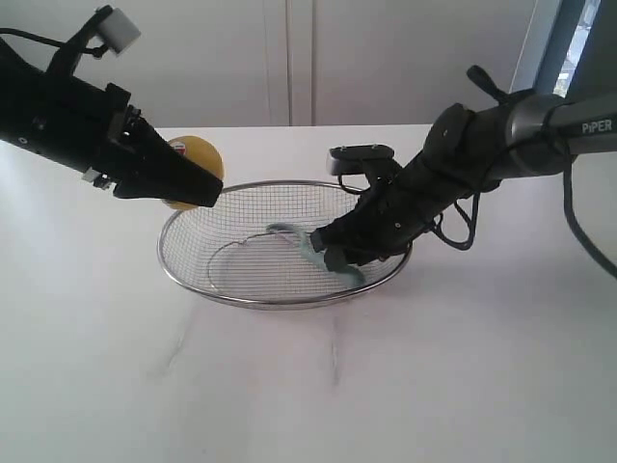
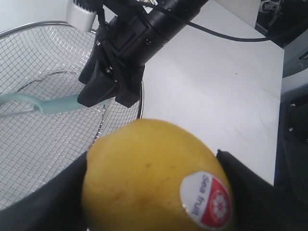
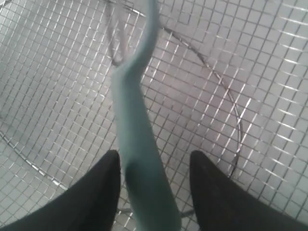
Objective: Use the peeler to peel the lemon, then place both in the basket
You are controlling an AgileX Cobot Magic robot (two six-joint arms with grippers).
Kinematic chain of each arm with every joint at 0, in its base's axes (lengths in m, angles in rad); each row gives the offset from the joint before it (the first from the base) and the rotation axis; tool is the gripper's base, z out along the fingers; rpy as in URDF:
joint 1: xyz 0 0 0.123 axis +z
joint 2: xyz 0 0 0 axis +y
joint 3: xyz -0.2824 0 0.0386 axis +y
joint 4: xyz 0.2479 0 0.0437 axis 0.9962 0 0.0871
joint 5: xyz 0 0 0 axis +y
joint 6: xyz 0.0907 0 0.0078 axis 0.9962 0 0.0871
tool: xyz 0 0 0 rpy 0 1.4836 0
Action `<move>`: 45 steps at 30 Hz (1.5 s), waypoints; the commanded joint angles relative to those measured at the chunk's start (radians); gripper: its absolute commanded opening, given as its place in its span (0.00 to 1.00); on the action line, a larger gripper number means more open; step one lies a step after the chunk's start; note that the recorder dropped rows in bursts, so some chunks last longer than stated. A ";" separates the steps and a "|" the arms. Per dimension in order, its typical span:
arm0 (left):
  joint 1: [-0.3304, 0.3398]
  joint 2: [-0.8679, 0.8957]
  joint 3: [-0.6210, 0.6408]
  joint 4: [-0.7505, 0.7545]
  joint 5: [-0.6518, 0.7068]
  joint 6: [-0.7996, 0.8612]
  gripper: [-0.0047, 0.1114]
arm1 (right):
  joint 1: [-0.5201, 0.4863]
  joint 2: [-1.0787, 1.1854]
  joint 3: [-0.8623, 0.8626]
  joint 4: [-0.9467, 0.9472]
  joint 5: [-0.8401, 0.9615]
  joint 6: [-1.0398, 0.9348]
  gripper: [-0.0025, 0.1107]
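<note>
**Lemon gripped at the basket's edge, peeler lying in the mesh**

The lemon [image 1: 199, 156] sat clamped between the two black fingers of the left gripper [image 1: 200, 185]. The fingers were spread wide to take it and pressed against it on both sides. Its yellow skin looked whole on the side I could see, and a small red-and-white sticker [image 2: 207, 199] faced the left wrist camera. The fruit hung well above rim height by the left edge of the basket [image 1: 193, 278]. I couldn't tell whether it was over the mesh or just outside it.

The peeler [image 1: 307, 248] was inside the basket, lying on the wire toward the right side. Its pale teal handle pointed to the near right wall and its curved head lay toward the middle. The right gripper [image 1: 334, 255] reached down over the far right rim and sat low over the handle. In the right wrist view its fingers [image 3: 96, 197] stood on either side of the handle and wider apart than the handle itself. A strip of bare mesh showed between one finger and the plastic, so the fingers looked parted rather than pinching.

The basket stood on a plain white table [image 1: 443, 386], with the two arms coming in from opposite sides.
</note>
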 commanded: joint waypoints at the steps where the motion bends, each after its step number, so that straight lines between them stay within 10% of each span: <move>1: -0.001 -0.008 0.004 -0.028 0.013 -0.004 0.04 | -0.006 -0.020 -0.015 0.002 -0.005 -0.005 0.49; 17: -0.001 -0.008 0.004 -0.030 0.014 -0.004 0.04 | -0.006 -0.320 -0.042 -0.116 0.053 -0.005 0.48; 28: -0.001 -0.008 0.004 -0.030 0.010 -0.004 0.04 | -0.008 -0.628 -0.036 -0.311 0.326 0.102 0.05; 45: -0.001 -0.008 0.004 0.023 -0.091 -0.004 0.04 | -0.008 -0.785 0.081 -0.553 0.401 0.241 0.02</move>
